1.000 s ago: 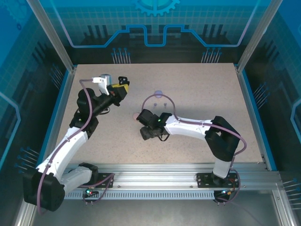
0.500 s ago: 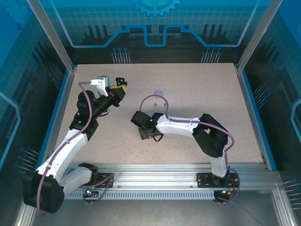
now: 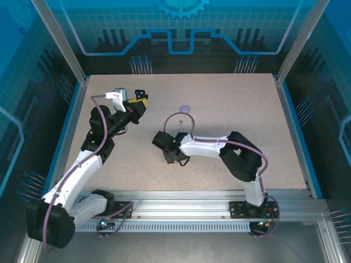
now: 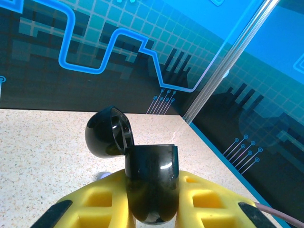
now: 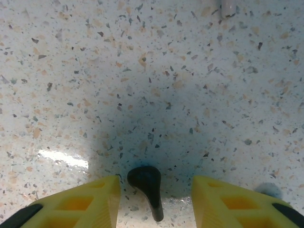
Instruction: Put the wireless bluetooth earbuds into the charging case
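My left gripper point(image 4: 152, 202) is shut on a glossy black charging case point(image 4: 152, 180), held upright above the table with its round lid point(image 4: 108, 133) flipped open to the left. In the top view this gripper point(image 3: 140, 102) hangs over the table's back left. My right gripper point(image 5: 154, 202) points straight down near the table's middle point(image 3: 168, 155), open. One black earbud point(image 5: 146, 186) lies flat on the table between its yellow fingers point(image 5: 90, 202), nearer the left one and touching neither. A pale pink piece point(image 5: 229, 6) lies at the top edge.
A purple round case point(image 3: 185, 109) sits behind the right arm. A small lavender blob point(image 4: 101, 175) peeks past my left finger, and another point(image 5: 270, 190) lies beside my right finger. Blue walls and metal posts ring the speckled table point(image 3: 236, 104).
My right gripper has dropped close to the table. The left gripper, still holding the black case, has shifted slightly.
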`<state>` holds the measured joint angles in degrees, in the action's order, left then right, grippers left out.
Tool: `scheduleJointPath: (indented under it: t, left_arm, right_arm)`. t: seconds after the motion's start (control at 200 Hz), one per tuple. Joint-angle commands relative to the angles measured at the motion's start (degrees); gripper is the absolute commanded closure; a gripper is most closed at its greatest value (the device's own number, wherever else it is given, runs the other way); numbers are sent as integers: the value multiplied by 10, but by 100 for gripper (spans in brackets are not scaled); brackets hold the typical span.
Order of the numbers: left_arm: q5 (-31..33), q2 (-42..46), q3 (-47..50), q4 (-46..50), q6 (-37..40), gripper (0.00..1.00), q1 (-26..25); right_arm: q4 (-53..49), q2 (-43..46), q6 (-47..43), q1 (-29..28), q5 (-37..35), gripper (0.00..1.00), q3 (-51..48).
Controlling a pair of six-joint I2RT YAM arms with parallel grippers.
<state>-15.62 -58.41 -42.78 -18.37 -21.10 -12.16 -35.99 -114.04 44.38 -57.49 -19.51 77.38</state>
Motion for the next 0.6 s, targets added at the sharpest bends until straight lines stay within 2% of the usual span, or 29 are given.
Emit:
scheduleJointPath:
  t: [0.0, 0.27, 0.595]
  left_arm:
    - [5, 12, 7, -21, -11, 100, 0]
    - [2, 9, 9, -24, -11, 100, 0]
    - [-2, 6, 7, -24, -10, 100, 0]
  right_arm:
    - [-5, -17, 13, -8, -5, 57, 18]
    - [0, -31, 16, -7, -4, 59, 32]
    - [2, -30, 17, -2, -2, 66, 22]
